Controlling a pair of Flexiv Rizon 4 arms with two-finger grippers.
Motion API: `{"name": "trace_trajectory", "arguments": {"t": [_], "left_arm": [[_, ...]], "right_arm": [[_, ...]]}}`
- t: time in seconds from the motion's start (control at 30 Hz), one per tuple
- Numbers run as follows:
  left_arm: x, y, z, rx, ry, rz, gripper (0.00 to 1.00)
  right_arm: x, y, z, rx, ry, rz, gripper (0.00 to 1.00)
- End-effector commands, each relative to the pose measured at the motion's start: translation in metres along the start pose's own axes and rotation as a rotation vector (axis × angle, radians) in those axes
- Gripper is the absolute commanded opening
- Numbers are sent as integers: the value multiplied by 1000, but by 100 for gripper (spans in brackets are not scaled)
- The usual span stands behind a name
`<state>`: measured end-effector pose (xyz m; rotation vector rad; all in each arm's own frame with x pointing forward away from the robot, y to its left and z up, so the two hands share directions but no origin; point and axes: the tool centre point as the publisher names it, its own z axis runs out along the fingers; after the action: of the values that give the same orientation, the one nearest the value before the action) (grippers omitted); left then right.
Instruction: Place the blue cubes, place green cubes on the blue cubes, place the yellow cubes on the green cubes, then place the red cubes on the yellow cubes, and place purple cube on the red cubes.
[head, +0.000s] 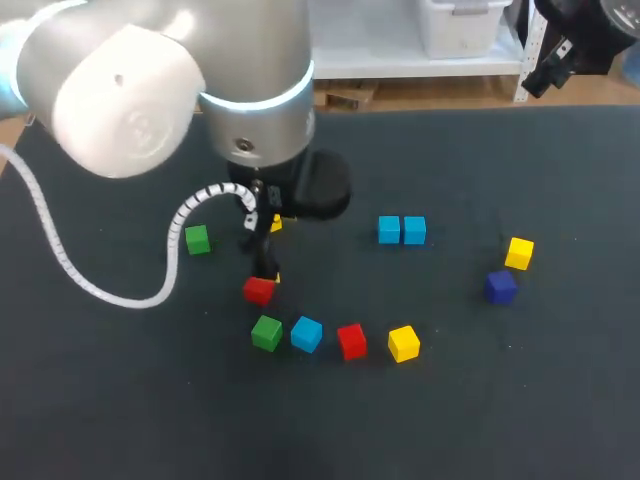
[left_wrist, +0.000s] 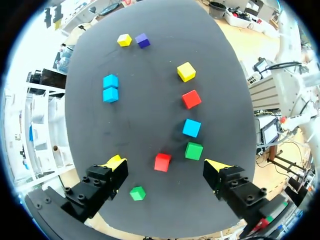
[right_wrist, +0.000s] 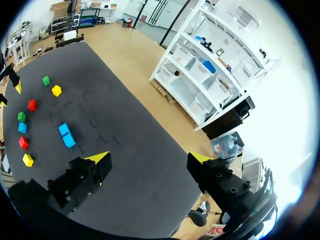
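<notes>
A lone green cube (head: 197, 239) lies leftmost on the bench (head: 120, 400); the left tool (left_wrist: 166, 166), fingers apart, hangs over a red cube (head: 258, 290); a four-cube row (head: 306, 334) sits nearer; two blue cubes (head: 389, 229) touch; purple cube (head: 500, 286) near a yellow cube (head: 519, 253); right tool (right_wrist: 148, 158) gapes, high up.

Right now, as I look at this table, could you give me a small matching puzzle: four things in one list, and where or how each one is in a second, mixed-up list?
Things:
1. purple cube
2. two blue cubes
3. single blue cube
4. left gripper

Places or states:
a. open, loose red cube ahead between its fingers
b. beside a yellow cube
c. touching each other
d. between a green cube and the row's red cube

Pairs: 1-b, 2-c, 3-d, 4-a.
</notes>
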<state>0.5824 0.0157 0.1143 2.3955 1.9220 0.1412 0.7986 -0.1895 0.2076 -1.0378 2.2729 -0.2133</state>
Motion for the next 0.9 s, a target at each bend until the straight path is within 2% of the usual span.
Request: {"name": "trace_trajectory", "arguments": {"t": [0.03, 0.27, 0.37, 0.6, 0.9], "left_arm": [[-20, 6, 11, 28, 22, 44, 100], [-41, -3, 34, 74, 2, 99, 100], [-43, -7, 46, 108, -22, 106, 100], [-41, -21, 65, 141, 0, 104, 100], [-47, -38, 83, 125, 18, 245, 100]], "right_arm": [[1, 2, 0, 8, -3, 2, 100], [1, 2, 0, 8, -3, 2, 100], [1, 2, 0, 8, -3, 2, 100], [1, 2, 0, 8, -3, 2, 100], [1, 2, 0, 8, -3, 2, 100]]}}
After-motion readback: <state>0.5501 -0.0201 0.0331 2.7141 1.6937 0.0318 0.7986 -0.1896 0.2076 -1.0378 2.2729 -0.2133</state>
